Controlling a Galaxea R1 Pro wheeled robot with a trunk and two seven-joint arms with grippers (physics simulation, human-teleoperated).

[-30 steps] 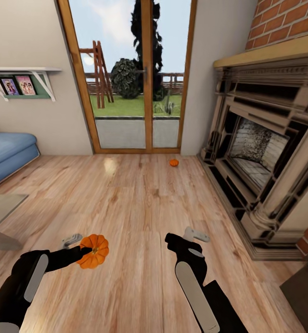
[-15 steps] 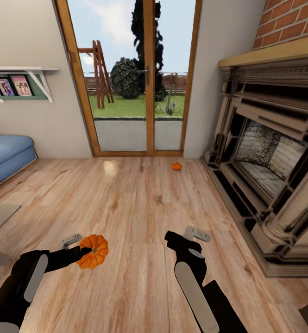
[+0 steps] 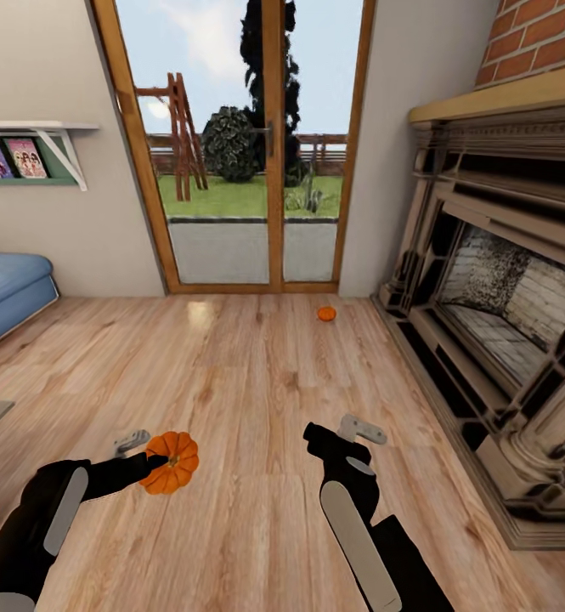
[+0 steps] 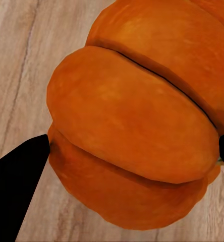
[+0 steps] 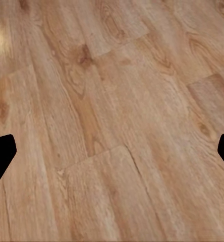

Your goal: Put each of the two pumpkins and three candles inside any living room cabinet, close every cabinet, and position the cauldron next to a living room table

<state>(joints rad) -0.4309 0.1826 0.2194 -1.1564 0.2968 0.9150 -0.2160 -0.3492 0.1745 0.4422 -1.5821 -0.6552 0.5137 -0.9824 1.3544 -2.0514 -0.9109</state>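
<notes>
The second pumpkin [image 3: 326, 314] sits on the wood floor [image 3: 257, 382] far ahead of me, close to the foot of the glass doors [image 3: 248, 144] and just off the far corner of the fireplace [image 3: 503, 280] surround. From my grippers it lies forward and a little to the right, well apart from both. The right gripper [image 3: 350, 432] is the nearer of the two and the one with nothing in it; in the right wrist view its fingertips sit at opposite edges over bare planks, so I read the fingers as spread wide. The pumpkin is round, so no long axis matters; I judge any approach angle will do, though at this range its stem is too small for me to make out.

The left gripper [image 3: 150, 459] is clamped on the first pumpkin [image 3: 171, 461], carried low above the floor; the left wrist view shows its ribbed orange skin [image 4: 137, 126] pressed between the two dark fingertips [image 4: 21, 166]. I judge the base must roll forward before the right arm can reach.
</notes>
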